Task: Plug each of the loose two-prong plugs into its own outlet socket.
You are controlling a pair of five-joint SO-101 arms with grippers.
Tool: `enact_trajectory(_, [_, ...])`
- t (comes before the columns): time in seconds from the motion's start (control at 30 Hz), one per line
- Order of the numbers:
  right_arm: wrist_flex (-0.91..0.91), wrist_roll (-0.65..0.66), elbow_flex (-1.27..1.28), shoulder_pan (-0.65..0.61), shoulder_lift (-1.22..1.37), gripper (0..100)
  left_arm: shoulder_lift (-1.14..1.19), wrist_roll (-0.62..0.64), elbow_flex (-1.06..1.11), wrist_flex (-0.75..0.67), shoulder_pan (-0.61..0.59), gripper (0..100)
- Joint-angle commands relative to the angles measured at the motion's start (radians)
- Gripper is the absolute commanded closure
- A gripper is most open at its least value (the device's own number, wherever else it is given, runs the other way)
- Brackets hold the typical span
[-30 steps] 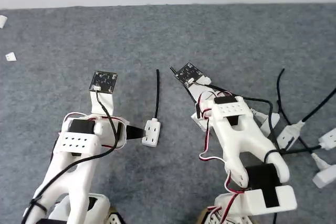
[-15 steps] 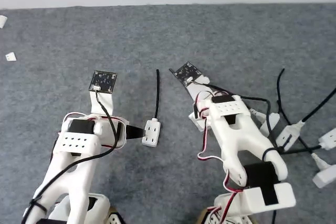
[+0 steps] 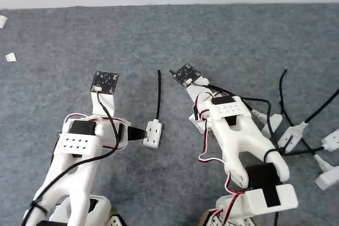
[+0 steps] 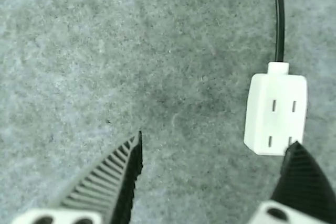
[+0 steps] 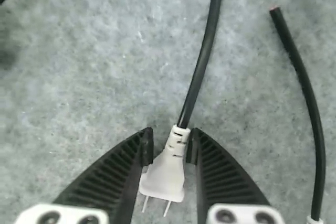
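the right claw (image 5: 169, 136) is closed on the white two-prong plug (image 5: 164, 174), gripped by its flanks, apparently for carrying. its long axis is lined up with the claw, prongs toward the wrist, black cord (image 5: 202, 61) leading away. the left claw (image 4: 216, 141) is spread open, one side touching the outlet socket (image 4: 275, 114), probably to steady it on the grey surface (image 4: 105, 51). the socket's slots are faced upward.

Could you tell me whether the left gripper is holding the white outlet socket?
No, the left gripper stands open, and the outlet socket lies on the carpet by one fingertip, not gripped between the two.
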Motion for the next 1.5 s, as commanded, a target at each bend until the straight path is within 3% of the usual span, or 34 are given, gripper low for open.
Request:
enact_trajectory(0.0, [0.005,0.005,-0.055,0.001,-0.001,88.3,-0.026,-0.011,-0.004,-0.02,0.008,61])
enact_trajectory(0.17, [0.021,0.005,-0.08,0.002,0.022,88.6,-0.026,-0.011,-0.004,-0.014,0.017,61])
enact_trajectory(0.47, [0.209,0.003,-0.299,0.021,0.196,88.7,-0.025,-0.011,-0.004,-0.014,0.018,61])
enact_trajectory(0.77, [0.209,-0.008,-0.308,0.022,0.199,89.0,-0.025,-0.011,-0.002,-0.014,0.02,61])
enact_trajectory(0.9, [0.208,-0.026,-0.31,0.024,0.2,99.8,-0.025,-0.011,0.004,-0.011,0.043,61])
enact_trajectory(1.03, [0.211,-0.031,-0.311,0.048,0.194,99.0,-0.025,-0.011,0.013,-0.009,0.061,61])
enact_trajectory(1.23, [0.321,-0.091,-0.311,0.053,0.016,99.1,0.006,-0.006,0.008,-0.012,0.058,62])
enact_trajectory(1.47, [0.524,-0.144,-0.31,-0.077,-0.39,99.1,0.324,-0.012,-0.182,0.012,-0.011,68])
